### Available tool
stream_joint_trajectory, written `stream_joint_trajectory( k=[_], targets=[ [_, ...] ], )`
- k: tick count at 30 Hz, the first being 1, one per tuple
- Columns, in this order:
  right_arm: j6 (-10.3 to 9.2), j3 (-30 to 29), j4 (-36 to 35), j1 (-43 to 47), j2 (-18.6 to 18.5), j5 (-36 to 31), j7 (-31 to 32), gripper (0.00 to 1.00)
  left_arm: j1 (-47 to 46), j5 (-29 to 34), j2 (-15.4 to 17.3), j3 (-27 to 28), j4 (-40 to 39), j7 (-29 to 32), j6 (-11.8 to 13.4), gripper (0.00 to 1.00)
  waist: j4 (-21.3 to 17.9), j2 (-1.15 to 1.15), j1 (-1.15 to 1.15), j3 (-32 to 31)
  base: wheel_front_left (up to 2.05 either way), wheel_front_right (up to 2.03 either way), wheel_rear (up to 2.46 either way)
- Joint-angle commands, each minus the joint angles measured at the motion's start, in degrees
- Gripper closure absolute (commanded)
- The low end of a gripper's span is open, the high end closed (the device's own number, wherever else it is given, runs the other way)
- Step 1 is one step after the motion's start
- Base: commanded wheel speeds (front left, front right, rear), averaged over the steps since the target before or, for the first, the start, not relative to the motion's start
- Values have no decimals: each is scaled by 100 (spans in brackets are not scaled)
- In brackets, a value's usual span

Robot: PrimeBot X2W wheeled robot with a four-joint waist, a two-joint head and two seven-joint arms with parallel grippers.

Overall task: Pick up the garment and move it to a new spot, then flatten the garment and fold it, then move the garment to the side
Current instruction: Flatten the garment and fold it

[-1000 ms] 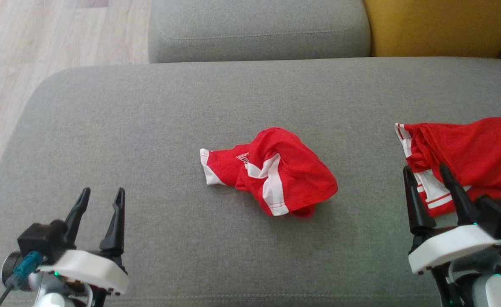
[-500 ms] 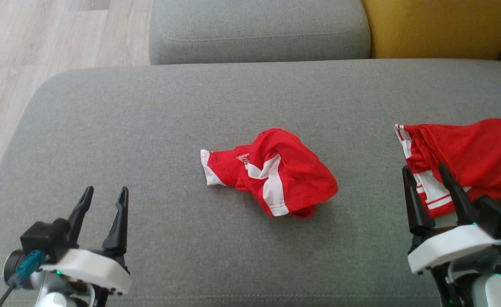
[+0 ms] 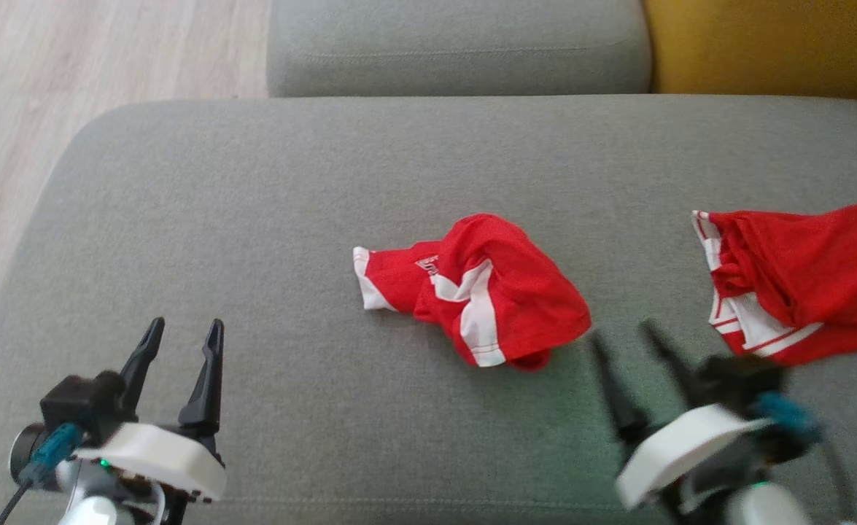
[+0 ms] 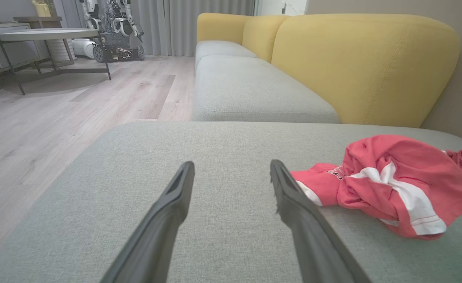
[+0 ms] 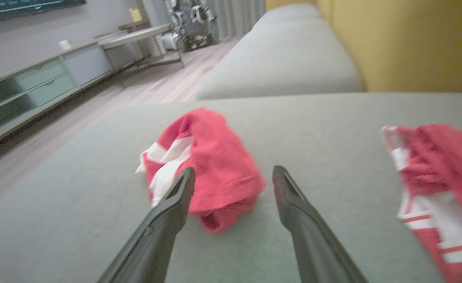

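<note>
Grey sofa seat (image 3: 253, 219) takes up most of the head view, with pale wood floor (image 3: 71, 73) off to the left and a mustard-yellow backrest (image 3: 764, 44) in the top right corner. Crumpled roughly in the middle of the seat is the red garment (image 3: 486, 292) with white stripes. Could be shorts or a jersey, honestly can't tell while it's bunched up like that. It has a bit of white lettering, too small to read. A second red-and-white garment (image 3: 800, 284) lies further right, more spread out and running off the edge of the view, well apart from the crumpled one.

The left end effector (image 3: 186, 324) hovers over the near left part of the seat, fingers spread wide with nothing between them. In its wrist view the garment sits off to the right of the fingers, clear of them.

The right end effector (image 3: 621, 335) is at the lower right, pretty blurry in the head view, near the crumpled garment's lower right edge. It's wide open too and holding nothing. In its wrist view the left finger overlaps the garment, but I can't tell if it's touching.

Further back there's a round table (image 4: 42, 34), another robot (image 4: 116, 27) by the curtains, and a low cabinet (image 5: 38, 82).
</note>
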Motion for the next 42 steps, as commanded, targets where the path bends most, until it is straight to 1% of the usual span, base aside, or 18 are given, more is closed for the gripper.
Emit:
stream_joint_trajectory(
  k=[1,4,5,8,14,19,20,21,22,28,32,35,39,42],
  targets=[
    [-4,493,26,-144,-31,163,33,0,-456,27,162,197,-99,-44,-65,0,96,0,0,81,0,0,0],
    [-4,1023,406,-161,-31,454,-11,0,-588,29,128,159,-17,-85,-120,0,194,0,0,185,0,0,0],
    [-4,1023,406,-161,-31,454,-11,0,-588,29,128,159,-17,-85,-120,0,194,0,0,185,0,0,0],
    [-4,1381,817,-327,-31,819,-158,0,-709,30,87,124,67,-134,-167,0,280,0,0,291,0,0,0],
    [-4,1662,1514,-949,-31,1324,-686,0,-903,22,12,78,222,-225,-244,0,401,0,0,484,0,0,0],
    [-4,1892,1908,-1365,-31,1512,-975,0,-1015,6,-6,88,340,-298,-300,0,439,0,0,598,0,0,0],
    [-4,1910,1957,-1429,-31,1552,-1055,25,-1033,6,-6,90,359,-310,-307,0,439,0,0,617,0,0,0],
    [-4,1938,2030,-1487,-31,1566,-1080,66,-1050,5,-7,95,375,-321,-313,0,434,0,0,634,0,0,0],
    [-4,1955,2108,-1550,-31,1548,-1095,100,-1065,3,-7,100,395,-333,-320,0,428,0,0,647,0,0,0],
    [-4,2089,2453,-1810,-31,1456,-1144,100,-1146,1,-43,86,469,-381,-347,0,398,0,0,695,0,0,0],
    [-4,2133,2545,-1890,-31,1453,-1213,100,-1185,-1,-48,81,515,-403,-367,0,387,0,0,694,0,0,0],
    [-4,2108,2495,-1958,-31,1290,-1313,100,-1185,11,-55,73,520,-416,-354,0,374,0,0,681,0,0,0],
    [-4,1871,2188,-2067,-31,774,-1301,100,-1137,9,-44,115,502,-438,-306,0,292,0,0,653,0,0,0],
    [-4,1499,1835,-2092,-31,266,-1132,100,-1103,10,-36,143,465,-449,-267,0,226,0,0,646,0,0,0]
  ],
)
